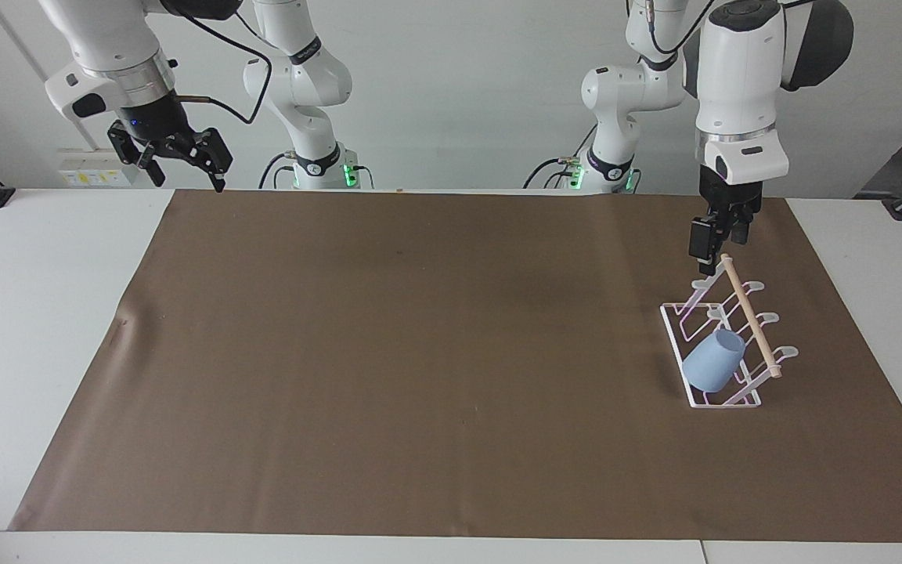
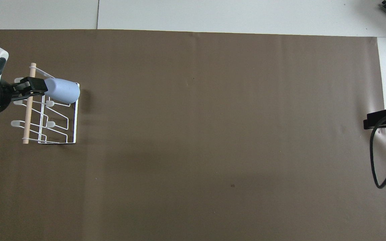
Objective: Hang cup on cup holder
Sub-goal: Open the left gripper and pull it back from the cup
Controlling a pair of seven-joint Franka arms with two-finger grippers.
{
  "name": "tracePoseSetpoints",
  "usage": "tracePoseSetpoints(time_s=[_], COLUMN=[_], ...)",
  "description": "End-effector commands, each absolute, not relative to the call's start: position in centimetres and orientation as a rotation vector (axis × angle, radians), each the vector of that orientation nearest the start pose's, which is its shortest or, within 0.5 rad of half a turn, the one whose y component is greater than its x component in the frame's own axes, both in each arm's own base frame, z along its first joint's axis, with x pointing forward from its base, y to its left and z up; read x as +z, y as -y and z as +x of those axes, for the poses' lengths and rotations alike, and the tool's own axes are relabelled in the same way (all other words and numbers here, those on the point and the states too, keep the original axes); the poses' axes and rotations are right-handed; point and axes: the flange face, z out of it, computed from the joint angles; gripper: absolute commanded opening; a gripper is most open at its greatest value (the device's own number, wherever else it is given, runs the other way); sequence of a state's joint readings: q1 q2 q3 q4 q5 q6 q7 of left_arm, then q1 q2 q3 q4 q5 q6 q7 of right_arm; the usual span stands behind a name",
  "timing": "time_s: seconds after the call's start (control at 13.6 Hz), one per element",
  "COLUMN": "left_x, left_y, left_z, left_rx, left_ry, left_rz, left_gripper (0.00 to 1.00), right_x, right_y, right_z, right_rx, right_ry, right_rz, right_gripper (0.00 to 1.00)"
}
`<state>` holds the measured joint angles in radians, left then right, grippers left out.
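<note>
The light-blue cup (image 1: 711, 362) (image 2: 62, 90) rests tilted on a slanted prong of the white wire cup holder (image 1: 674, 329) (image 2: 75, 117). It sits at the holder's end farther from the robots, its closed bottom toward the wooden dowel (image 1: 748, 313). My left gripper (image 1: 716, 249) (image 2: 34, 88) hangs open and empty in the air over the holder, clear of the cup. My right gripper (image 1: 181, 160) (image 2: 379, 119) waits open, raised over the mat's edge at the right arm's end of the table.
A brown mat (image 1: 420, 352) covers most of the white table (image 1: 28, 313), and the holder stands on it toward the left arm's end. A black cable (image 2: 377, 160) loops down from the right arm.
</note>
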<state>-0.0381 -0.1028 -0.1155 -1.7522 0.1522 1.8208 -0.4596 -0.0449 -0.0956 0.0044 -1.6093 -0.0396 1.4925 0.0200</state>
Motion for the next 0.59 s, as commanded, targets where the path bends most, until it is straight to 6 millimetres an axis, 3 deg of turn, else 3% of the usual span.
tracePoseSetpoints(time_s=[0.0,0.22,0.52], left_x=[64.5,67.0,68.9], left_y=[4.1,2.3,2.7], left_z=[53.3,52.1,51.2], left_rx=[-0.196,-0.064,0.041], left_ry=[0.16,-0.097,-0.139], left_rz=[-3.125,-3.199,-3.195], left_gripper=[1.0,1.0,1.0], right_x=[65.5,65.6,65.5], right_y=[2.5,2.5,2.7], right_z=[51.3,51.3,51.3], right_rx=[0.037,0.034,0.037], right_ry=[-0.072,-0.072,-0.077], right_rz=[-3.157,-3.154,-3.154], right_gripper=[1.0,1.0,1.0])
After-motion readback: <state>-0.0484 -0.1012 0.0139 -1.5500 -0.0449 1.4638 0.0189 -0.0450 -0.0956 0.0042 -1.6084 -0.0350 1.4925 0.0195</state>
